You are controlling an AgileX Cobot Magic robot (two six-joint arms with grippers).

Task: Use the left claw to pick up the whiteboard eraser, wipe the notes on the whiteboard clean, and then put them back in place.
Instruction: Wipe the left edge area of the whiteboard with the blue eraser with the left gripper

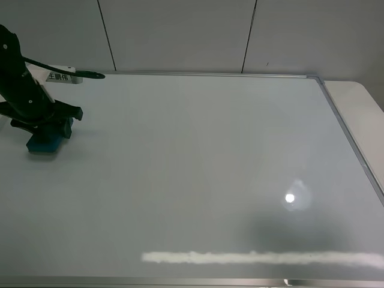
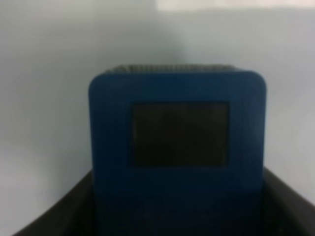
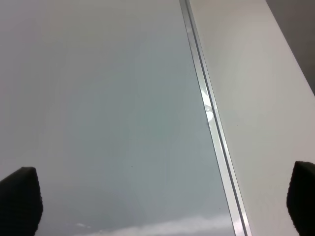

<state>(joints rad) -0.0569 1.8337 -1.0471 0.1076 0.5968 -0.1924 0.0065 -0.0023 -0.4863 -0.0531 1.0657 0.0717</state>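
Note:
The whiteboard (image 1: 198,168) fills most of the exterior view, and no black notes show on it. The teal-blue whiteboard eraser (image 1: 43,144) sits on the board at the far left. My left claw (image 1: 49,127) is down over it, with the jaws against its two sides. In the left wrist view the eraser (image 2: 177,142) fills the middle, with a black finger (image 2: 59,214) on each side touching it. My right gripper (image 3: 162,201) is open and empty above the board's right edge. It is out of the exterior view.
The board's silver frame (image 1: 348,129) runs along the right side, with a white tabletop (image 1: 360,99) beyond it; the frame shows in the right wrist view (image 3: 211,118) too. A white glare streak (image 1: 258,258) lies near the front edge. A grey panelled wall (image 1: 180,36) stands behind.

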